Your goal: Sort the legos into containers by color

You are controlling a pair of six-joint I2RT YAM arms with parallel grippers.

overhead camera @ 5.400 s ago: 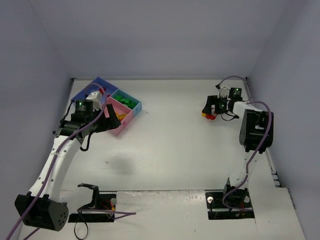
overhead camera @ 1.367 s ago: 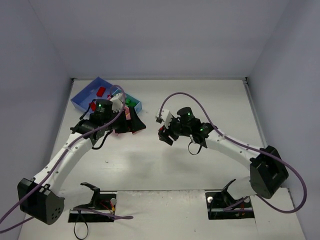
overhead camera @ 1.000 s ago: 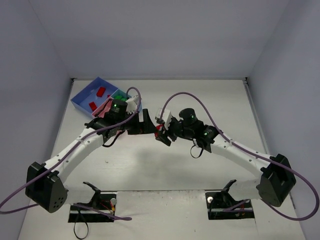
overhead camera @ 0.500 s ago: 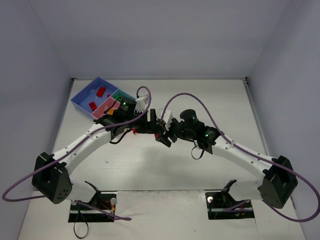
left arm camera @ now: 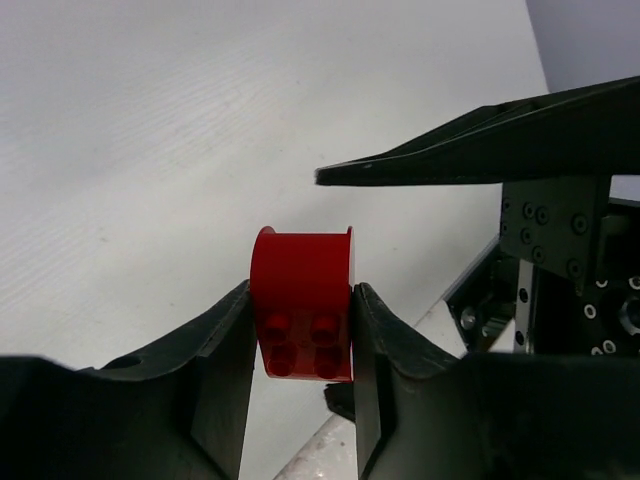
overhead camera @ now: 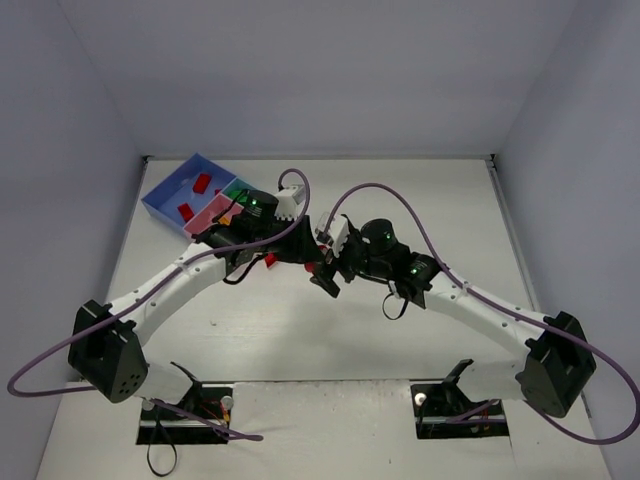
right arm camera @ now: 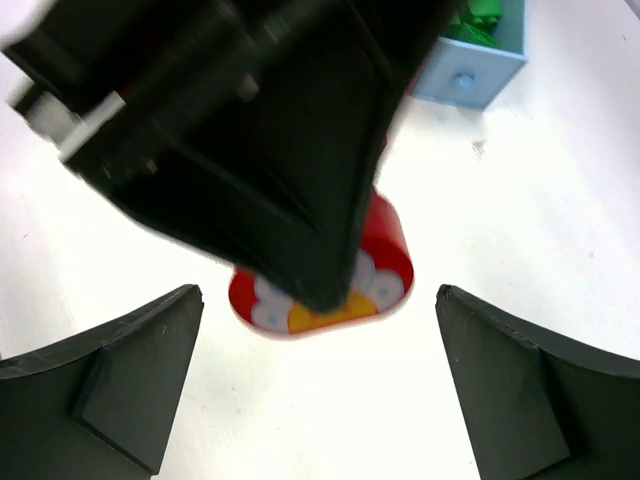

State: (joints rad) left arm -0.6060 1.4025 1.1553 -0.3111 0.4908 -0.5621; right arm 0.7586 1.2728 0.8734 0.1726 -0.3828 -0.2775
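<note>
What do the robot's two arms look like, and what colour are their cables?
The left arm and the right arm are both made of white tube-like links with chunky black joints. A purple cable loops along each one. Small green lights glow near the wrists. The left gripper and the right gripper have black wedge-shaped fingers.

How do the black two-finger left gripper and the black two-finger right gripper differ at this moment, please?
The left gripper is shut on a rounded red studded brick; the right gripper holds nothing. The left gripper's fingers press the brick's sides, close together; the right gripper's stand wide apart. Both are black and meet over the white table.
</note>
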